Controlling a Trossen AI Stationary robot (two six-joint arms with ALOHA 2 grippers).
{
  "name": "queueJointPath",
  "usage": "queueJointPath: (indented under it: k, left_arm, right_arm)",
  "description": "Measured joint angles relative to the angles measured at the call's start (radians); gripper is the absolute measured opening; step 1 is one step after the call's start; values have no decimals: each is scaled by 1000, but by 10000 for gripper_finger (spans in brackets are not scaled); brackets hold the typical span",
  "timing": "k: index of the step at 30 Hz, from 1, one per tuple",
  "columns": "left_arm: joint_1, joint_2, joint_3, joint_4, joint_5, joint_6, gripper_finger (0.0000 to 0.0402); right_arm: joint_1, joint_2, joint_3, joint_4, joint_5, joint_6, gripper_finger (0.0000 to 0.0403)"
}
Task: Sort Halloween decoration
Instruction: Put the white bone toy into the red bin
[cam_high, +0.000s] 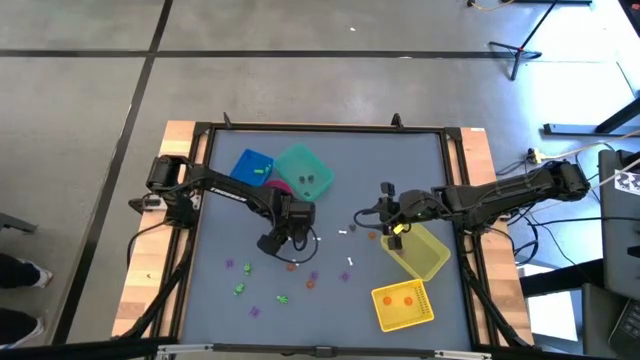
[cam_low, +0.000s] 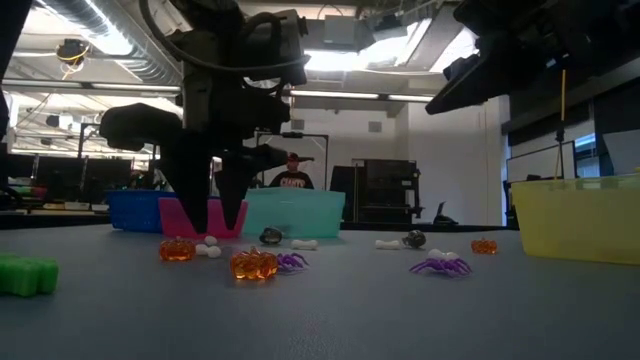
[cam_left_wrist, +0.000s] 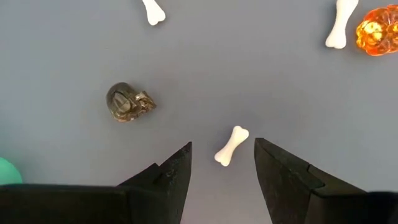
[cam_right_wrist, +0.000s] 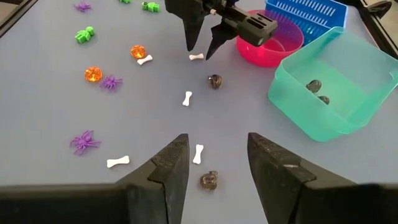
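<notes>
Small trinkets lie scattered on the grey table: white bones, dark grey skulls, orange pumpkins (cam_right_wrist: 92, 74), purple spiders (cam_right_wrist: 84, 140) and green pieces (cam_right_wrist: 84, 34). My left gripper (cam_left_wrist: 222, 143) is open, low over the table's middle (cam_high: 290, 237). Its fingers stand on either side of a white bone (cam_left_wrist: 231, 146) without touching it, and a dark skull (cam_left_wrist: 129, 102) lies beside. My right gripper (cam_right_wrist: 217, 137) is open and hovers right of centre (cam_high: 385, 222), above another bone (cam_right_wrist: 198, 154) and a skull (cam_right_wrist: 209, 180).
A teal bin (cam_right_wrist: 348, 106) with dark skulls in it, a pink bowl (cam_right_wrist: 268, 46) and a blue basket (cam_right_wrist: 308, 12) stand behind my left gripper. Two yellow bins (cam_high: 425, 252) (cam_high: 402, 305) sit at the table's near right. A person stands in the room beyond (cam_low: 292, 175).
</notes>
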Motion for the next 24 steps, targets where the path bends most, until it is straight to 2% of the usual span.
queueJointPath:
  k: [24]
  left_arm:
    - [0, 46, 2, -31, -16, 3, 148]
  right_arm:
    - [0, 0, 0, -4, 0, 0, 161]
